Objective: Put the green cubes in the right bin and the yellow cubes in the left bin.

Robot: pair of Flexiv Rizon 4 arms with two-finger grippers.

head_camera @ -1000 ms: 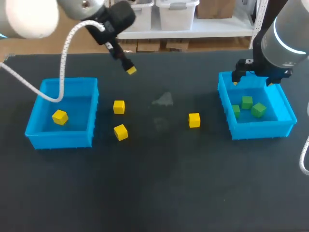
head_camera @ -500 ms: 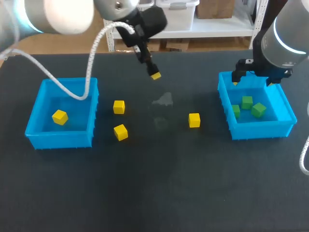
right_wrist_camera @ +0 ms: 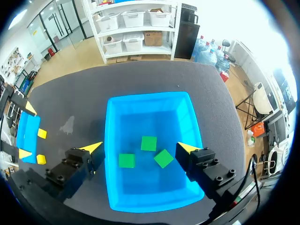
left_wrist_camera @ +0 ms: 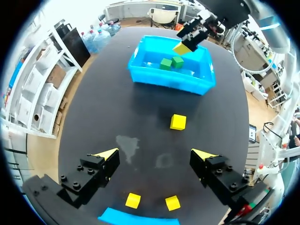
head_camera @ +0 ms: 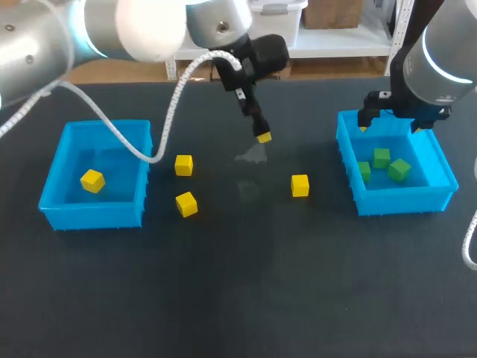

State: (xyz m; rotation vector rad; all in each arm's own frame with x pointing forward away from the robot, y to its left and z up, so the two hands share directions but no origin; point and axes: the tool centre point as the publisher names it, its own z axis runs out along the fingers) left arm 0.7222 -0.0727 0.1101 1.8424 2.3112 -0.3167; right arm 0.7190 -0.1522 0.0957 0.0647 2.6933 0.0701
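Left gripper [head_camera: 262, 137] swung right — jaws apart, near 3 loose yellow cubes [head_camera: 299, 185].

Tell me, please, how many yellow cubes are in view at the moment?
4. One yellow cube lies in the left bin; two sit on the table just beside that bin; one sits nearer the right bin. None seems hidden.

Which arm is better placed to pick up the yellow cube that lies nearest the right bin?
Probably left. The left gripper is open and empty, with that yellow cube just ahead of it; the right gripper hangs open over the right bin.
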